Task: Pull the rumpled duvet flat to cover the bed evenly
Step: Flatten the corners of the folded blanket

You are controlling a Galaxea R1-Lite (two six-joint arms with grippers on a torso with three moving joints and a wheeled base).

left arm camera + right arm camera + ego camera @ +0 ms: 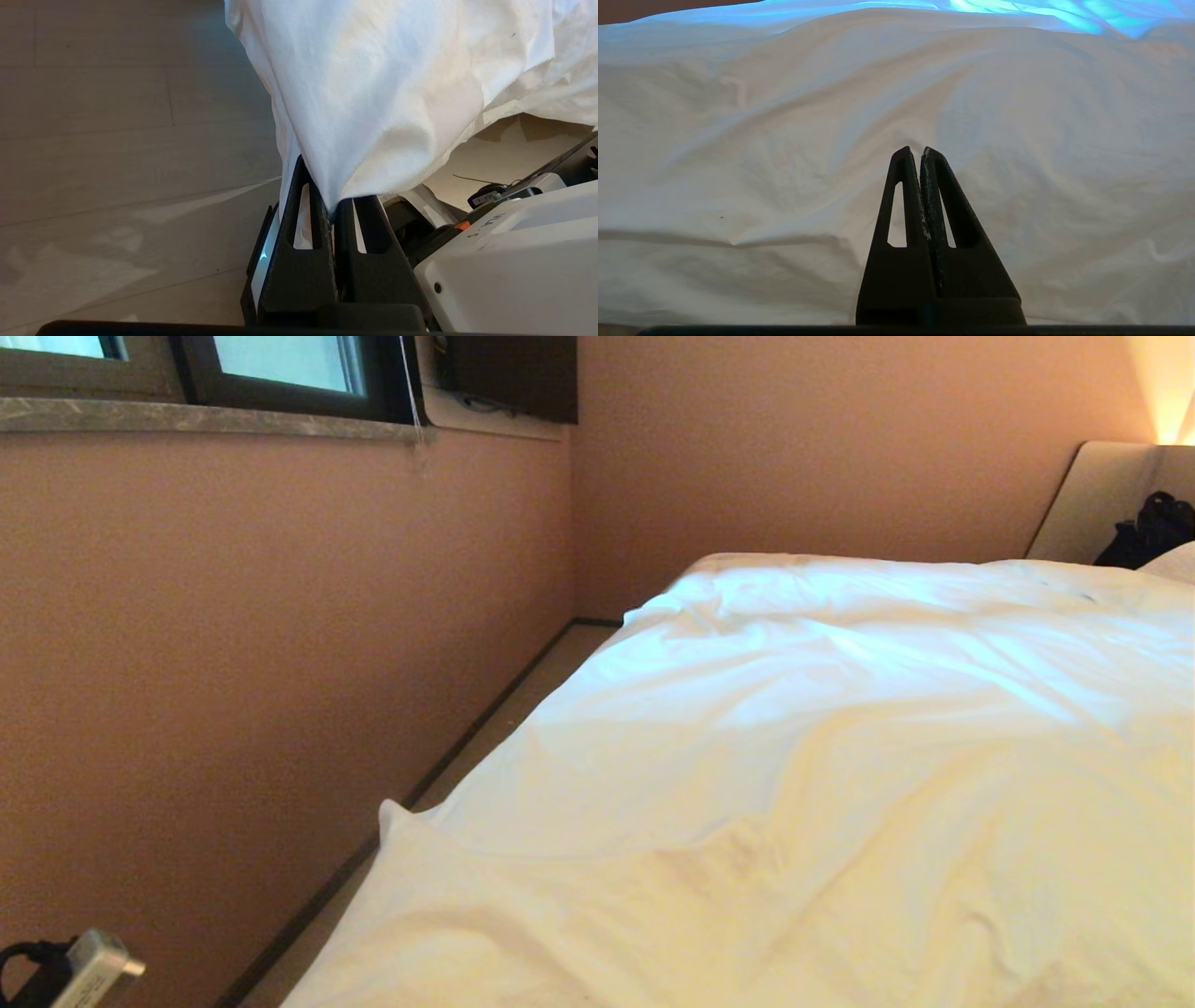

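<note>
Gripping a gathered fold of the duvet (383, 93), the left gripper (332, 212) has its two black fingers pressed together on the cloth, which fans up and away from the pinch toward the bed (709, 569). Landmark: the bed. The held corner hangs off the bed's near side, above the pale wood floor (117, 140); part of the robot's own white body shows beside it. Right gripper (920, 151) closed with nothing between the fingers, parked just over the duvet's top surface, tips close to the cloth; contact not clear. From the head view, the duvet lies across the bed with broad soft folds, reaching toward the beige headboard (1092, 495) at the far end; a peaked corner (397, 817) stands up at the bed's wall-side edge. Judgement: pulling step in hand. To do it well, keep the pinch firm, draw low and steadily away from the bed so the folds run out, and stop before the headboard end is dragged bare.
</note>
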